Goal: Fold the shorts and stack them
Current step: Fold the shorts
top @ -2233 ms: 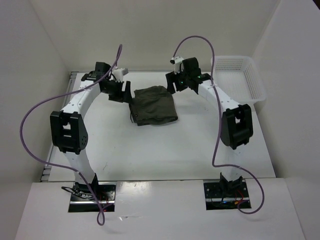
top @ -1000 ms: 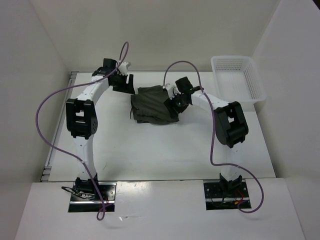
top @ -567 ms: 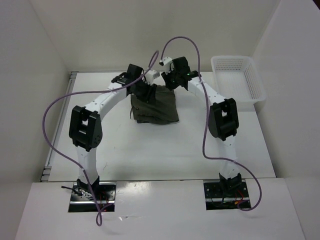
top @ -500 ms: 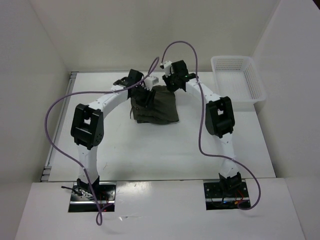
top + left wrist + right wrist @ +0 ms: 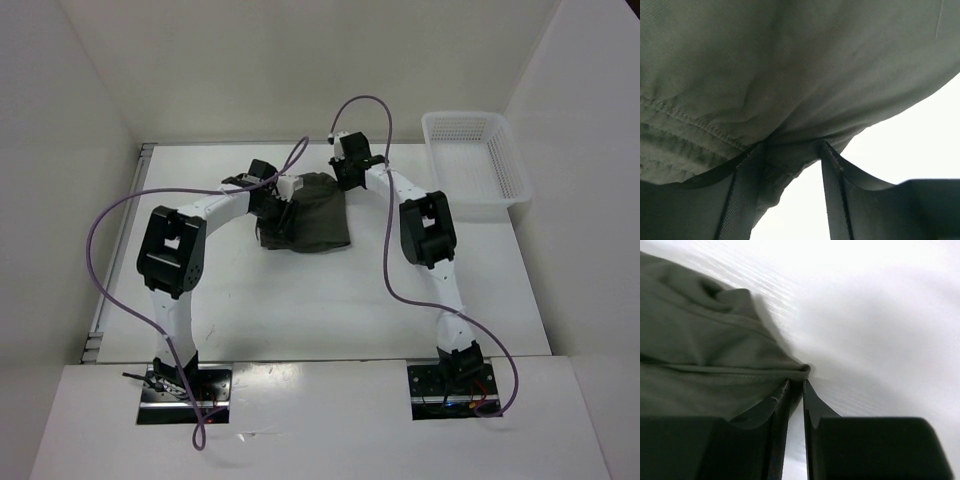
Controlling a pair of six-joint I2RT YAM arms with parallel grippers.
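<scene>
Grasp stage of a fold, two-arm rig. The shorts (image 5: 312, 213), olive-green and already doubled into a compact rectangle, lie flat on the white table (image 5: 300, 300), the right jaws at their far right corner, the left jaws at their near left part.

Left gripper (image 5: 791, 145): jaws stand about half apart, a thick stitched bundle of hem lying loose between the fingertips. The rest of the cloth spreads ahead of and above the jaws; bare table shows below and to their right.

Right gripper (image 5: 796, 381): jaws almost together, pinching a thin corner of hem at the very tips. Cloth runs off to the left of the jaws, bare table to the right (the white mesh basket (image 5: 475, 160) sits well apart on that side).

Judged step: only the far right corner is taken, the fold itself not yet made. The next move calls for opening the right jaws too and letting the corner go. The right grip is shallow and may slip.
</scene>
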